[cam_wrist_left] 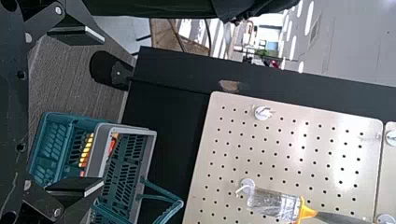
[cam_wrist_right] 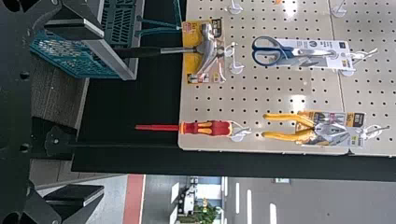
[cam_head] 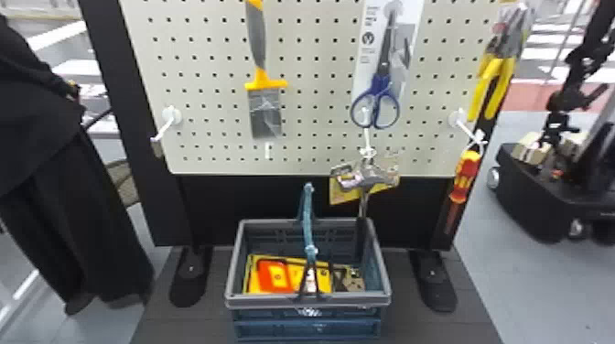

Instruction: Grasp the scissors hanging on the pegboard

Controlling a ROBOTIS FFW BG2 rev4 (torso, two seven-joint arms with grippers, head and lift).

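Approach step: my right gripper (cam_wrist_right: 100, 112) and left gripper (cam_wrist_left: 100, 109) both gape empty, well back from the pegboard (cam_head: 206, 96). Next, I judge, the right must line up on the scissors (cam_head: 382, 83).

No legible text or numbers

It resembled a hardware shop: carded blue-handled scissors (cam_head: 382, 84) and yellow-handled pliers (cam_head: 499, 64) hung on a cream pegboard (cam_head: 206, 91) above a grey plastic basket (cam_head: 256, 299).

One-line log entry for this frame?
phase: pre-grasp | scissors: hanging on pegboard, untouched | left gripper: open, off the board | right gripper: open, facing the board, apart from scissors
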